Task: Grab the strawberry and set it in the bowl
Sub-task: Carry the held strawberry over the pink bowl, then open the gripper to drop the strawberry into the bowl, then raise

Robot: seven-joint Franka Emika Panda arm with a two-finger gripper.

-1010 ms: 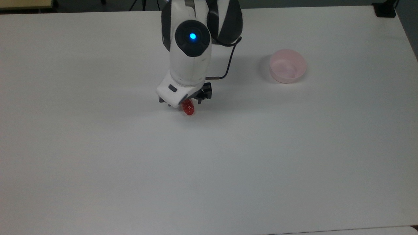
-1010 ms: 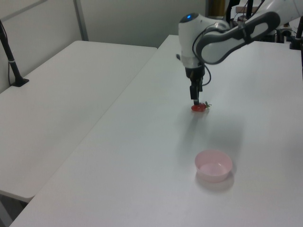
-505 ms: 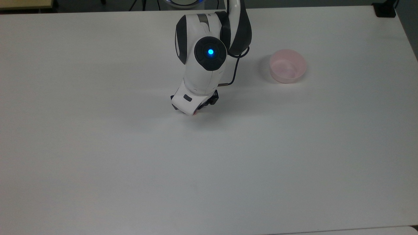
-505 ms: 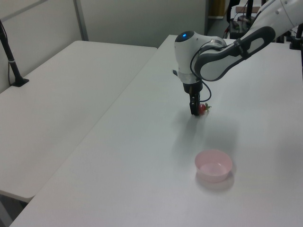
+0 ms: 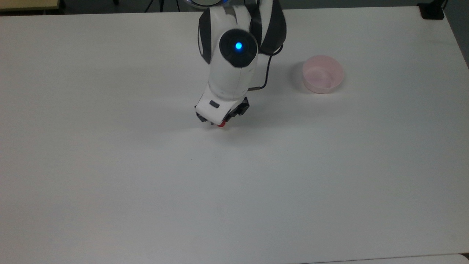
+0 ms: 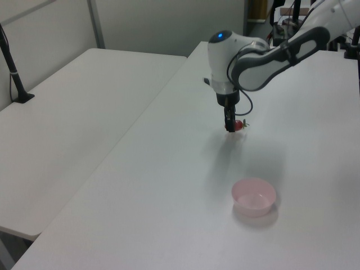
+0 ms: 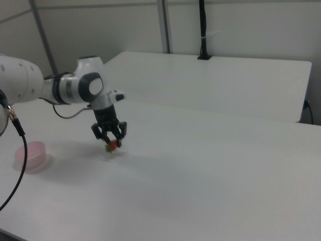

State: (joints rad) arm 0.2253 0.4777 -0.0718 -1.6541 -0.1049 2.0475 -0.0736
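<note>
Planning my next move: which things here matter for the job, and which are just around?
Job:
- strawberry, between the fingers of the gripper
- bowl, nothing in it, apart from the arm

Just around:
- table, the surface the bowl sits on
- second table alongside
- black post standing on it

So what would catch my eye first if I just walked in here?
Probably the white arm with its glowing blue light, its hand closed on a small red strawberry just above the white table. Next, the pale pink bowl, sitting alone at the top view's right.
</note>
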